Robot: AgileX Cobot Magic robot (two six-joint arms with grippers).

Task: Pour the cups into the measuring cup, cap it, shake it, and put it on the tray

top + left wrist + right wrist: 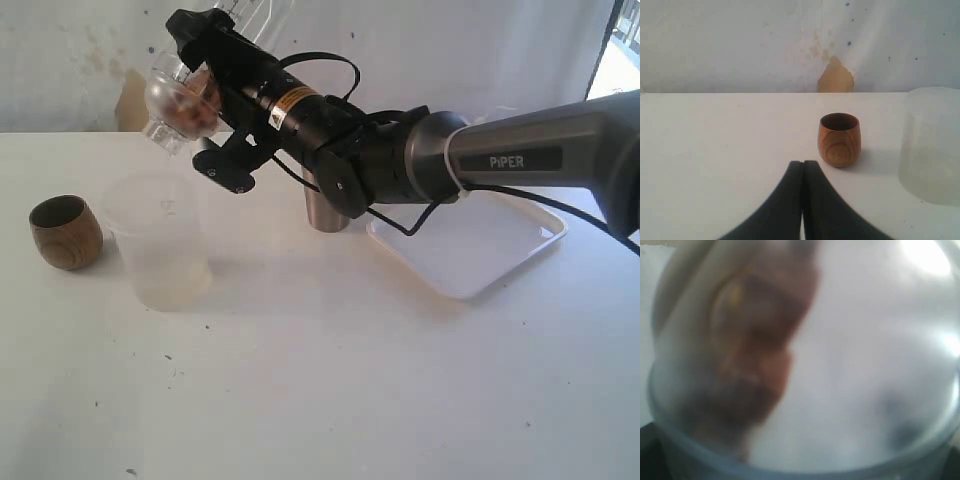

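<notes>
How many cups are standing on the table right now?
3. The wooden cup at far left, the frosted plastic cup beside it, and the steel tumbler behind the right arm, partly hidden. The clear measuring cup is held aloft, so it is not counted.

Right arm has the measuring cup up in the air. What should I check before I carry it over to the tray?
1. Hold: ok. The right gripper is clamped on the measuring cup, which is tilted and off the table.
2. Cap on: cannot tell, no view shows it.
3. Landing spot: ok, the visible part of the tray is bare.
4. Path: not ok. The steel tumbler stands beside the tray on the way in.
5. Left gripper: ok. It is shut, empty, and short of the wooden cup.
</notes>
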